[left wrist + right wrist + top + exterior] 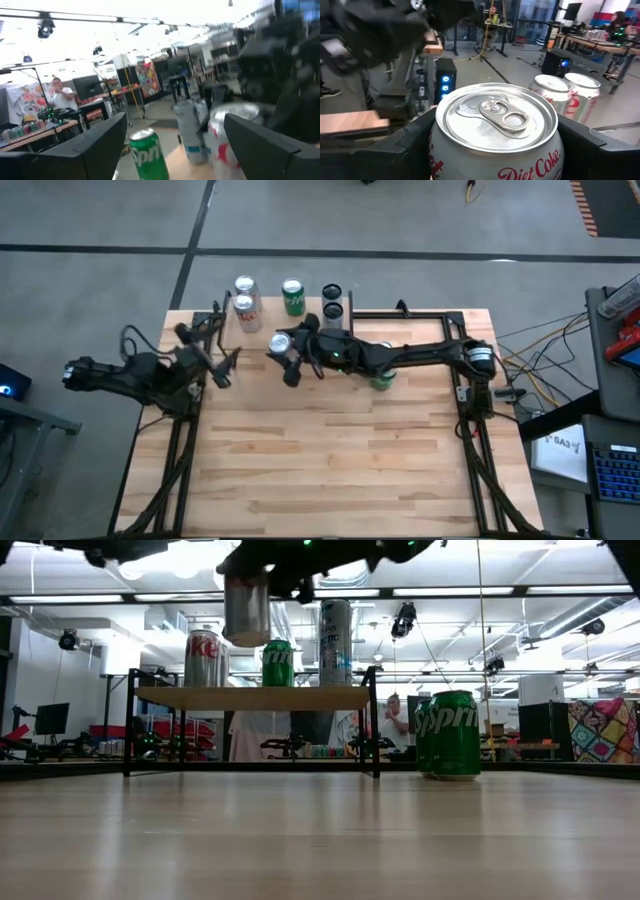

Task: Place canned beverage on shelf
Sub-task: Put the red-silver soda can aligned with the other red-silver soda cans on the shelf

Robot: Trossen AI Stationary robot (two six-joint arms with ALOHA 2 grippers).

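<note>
My right gripper (281, 346) reaches in from the table's right and is shut on a silver Diet Coke can (497, 135), which hangs in the air (247, 606) just near of the shelf (255, 698) and higher than its plank. On the shelf stand two Diet Coke cans (246, 298), a green Sprite can (292, 296) and two dark-topped tall cans (331, 300). Two more Sprite cans stand on the table under the right arm. My left gripper (216, 352) is open and holds nothing, at the shelf's left end. My right gripper pinches the Diet Coke can by its side wall (440, 155), one finger (402, 147) on each side, just below the top rim. The fingers lie level, coming from the table's right. The can is upright, tab up, lifted clear of the table and the shelf.
The shelf takes the far left-middle of the table (330, 470); its black legs (375, 725) stand on the tabletop. Wide bare wood lies on the near side. Beyond the table are desks, screens and a person (397, 720).
</note>
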